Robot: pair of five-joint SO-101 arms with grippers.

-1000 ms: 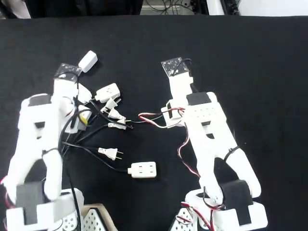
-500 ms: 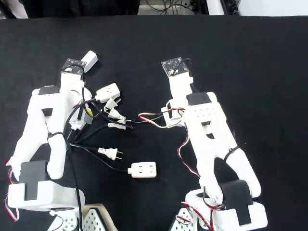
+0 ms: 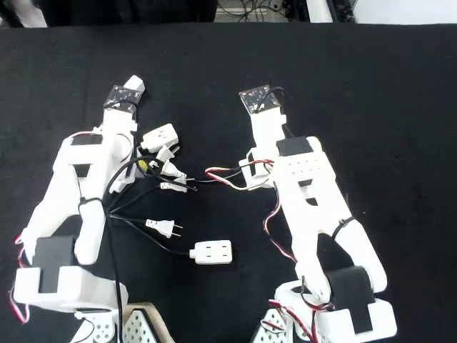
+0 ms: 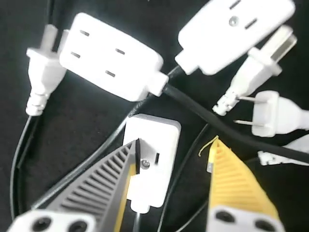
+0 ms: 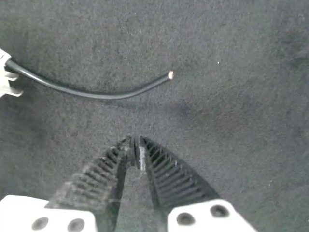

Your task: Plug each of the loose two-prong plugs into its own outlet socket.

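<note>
At ten o'clock on the table (image 3: 400, 107): left gripper (image 4: 174, 144) spread wide astride a white socket (image 4: 149, 159), likely to seize it (nothing pinched yet). At twelve: right gripper (image 5: 134, 142) pressed together, empty, probably waiting. At eight: loose plug (image 3: 163, 227) by second socket (image 3: 212, 251).

No word, number, label or sign can be read in any view. In the left wrist view, the white outlet blocks show plain faces with slots, and two of them a round screw as well. In the high view, the dark board (image 3: 123, 98) at the upper left of the frame and the other dark board (image 3: 258, 98) at the upper centre carry pale specks too small to read.
</note>
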